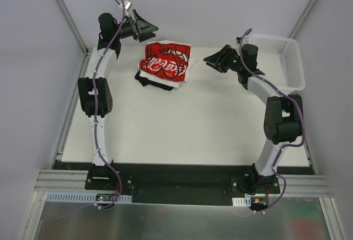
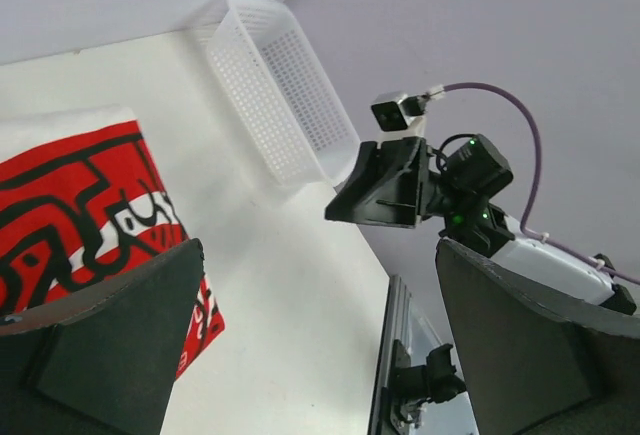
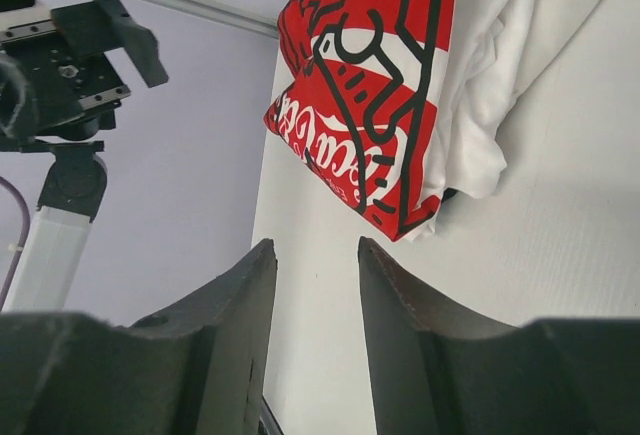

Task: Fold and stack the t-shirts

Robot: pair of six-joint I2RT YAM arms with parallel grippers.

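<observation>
The t-shirts lie in one stack at the back of the table. A red shirt with white lettering (image 1: 164, 63) (image 3: 375, 85) (image 2: 80, 215) is on top, white shirts (image 3: 500, 75) are under it, and a black one (image 1: 146, 80) peeks out at the bottom. My left gripper (image 1: 144, 27) (image 2: 318, 255) hangs wide open above the stack's far left, holding nothing. To the right of the stack, my right gripper (image 1: 214, 60) (image 3: 315, 245) is off the cloth. Its jaws stand partly apart with only bare table between them.
A white plastic mesh basket (image 1: 299, 63) (image 2: 275, 85) stands at the back right corner, behind the right arm. The white table (image 1: 187, 129) ends at metal frame rails on the left, right and near sides.
</observation>
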